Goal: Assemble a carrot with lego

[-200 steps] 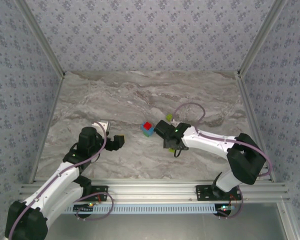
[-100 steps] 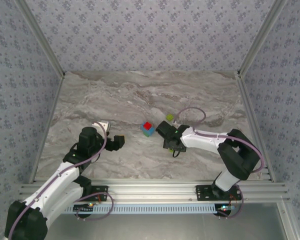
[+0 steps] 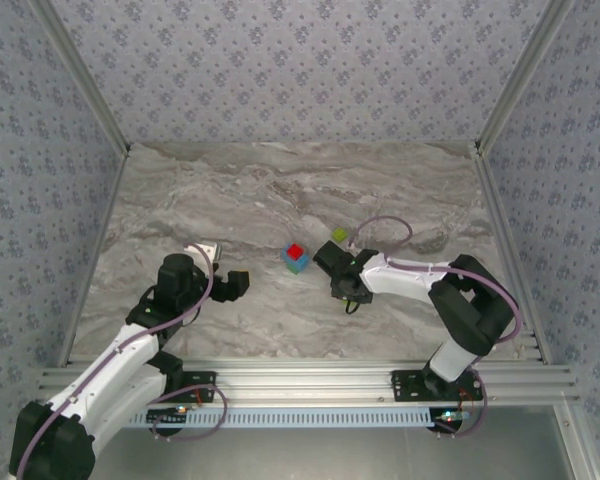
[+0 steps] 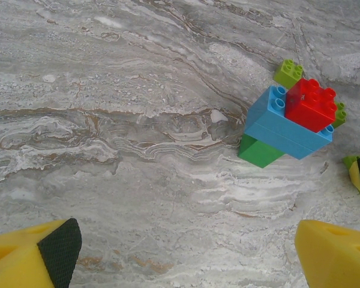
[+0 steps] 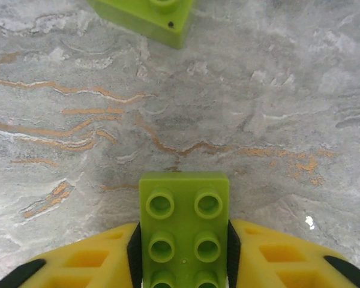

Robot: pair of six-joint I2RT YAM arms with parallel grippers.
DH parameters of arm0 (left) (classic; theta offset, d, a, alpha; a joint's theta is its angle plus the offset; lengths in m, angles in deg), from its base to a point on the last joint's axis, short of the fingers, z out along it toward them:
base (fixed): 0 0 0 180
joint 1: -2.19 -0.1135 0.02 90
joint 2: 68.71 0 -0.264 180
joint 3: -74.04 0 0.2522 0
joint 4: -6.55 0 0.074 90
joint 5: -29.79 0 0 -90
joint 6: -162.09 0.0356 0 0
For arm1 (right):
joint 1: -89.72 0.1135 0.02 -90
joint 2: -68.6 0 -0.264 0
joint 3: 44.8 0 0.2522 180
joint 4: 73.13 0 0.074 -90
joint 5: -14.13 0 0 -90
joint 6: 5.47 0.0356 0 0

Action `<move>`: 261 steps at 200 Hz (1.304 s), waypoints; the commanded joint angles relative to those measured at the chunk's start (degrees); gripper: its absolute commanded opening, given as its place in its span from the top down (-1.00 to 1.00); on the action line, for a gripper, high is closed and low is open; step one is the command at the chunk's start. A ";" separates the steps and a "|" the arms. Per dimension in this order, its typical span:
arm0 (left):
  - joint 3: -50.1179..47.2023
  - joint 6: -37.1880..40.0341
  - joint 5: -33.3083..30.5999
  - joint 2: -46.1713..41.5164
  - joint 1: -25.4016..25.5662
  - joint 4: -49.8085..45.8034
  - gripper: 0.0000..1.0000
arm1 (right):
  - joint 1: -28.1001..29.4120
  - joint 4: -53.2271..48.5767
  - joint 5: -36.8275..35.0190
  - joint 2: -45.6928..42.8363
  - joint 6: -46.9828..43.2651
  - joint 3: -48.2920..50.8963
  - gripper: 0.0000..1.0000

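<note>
A partial carrot stands mid-table: a red brick (image 4: 310, 104) on a blue brick (image 4: 285, 123) on a green brick (image 4: 259, 150), with a lime brick (image 4: 288, 73) behind it. From above it is the small stack (image 3: 296, 257). My right gripper (image 5: 183, 240) is closing on a lime-green brick (image 5: 183, 210), studs up, on the table. It sits right of the stack, right gripper (image 3: 326, 259). Another lime brick (image 5: 147, 18) lies loose ahead of it, lime brick (image 3: 339, 236). My left gripper (image 4: 189, 264) is open and holds nothing, left of the stack, left gripper (image 3: 236, 283).
The marble table (image 3: 280, 190) stretches bare behind the stack. Patterned walls and metal rails (image 3: 495, 210) bound it on both sides. A cable loop (image 3: 380, 225) arches over the right arm.
The right arm's elbow has folded in toward the left while its gripper came down to the table and began closing on the lime brick. The left arm and the stack have not moved.
</note>
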 commanded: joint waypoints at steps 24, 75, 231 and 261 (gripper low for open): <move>2.79 0.87 0.56 -0.01 0.30 1.22 -0.87 | 0.65 2.83 2.70 1.33 1.28 1.36 0.32; 2.66 0.87 0.58 -0.27 0.31 1.20 -0.87 | -0.73 -3.60 0.77 -4.39 -5.81 -3.24 0.37; 2.75 0.87 0.50 0.10 0.36 1.29 -0.87 | -2.21 -28.88 16.58 16.56 -62.12 -54.33 0.40; 2.76 0.87 0.44 0.17 0.42 1.29 -0.87 | -2.33 -27.52 18.54 17.01 -65.71 -53.41 0.40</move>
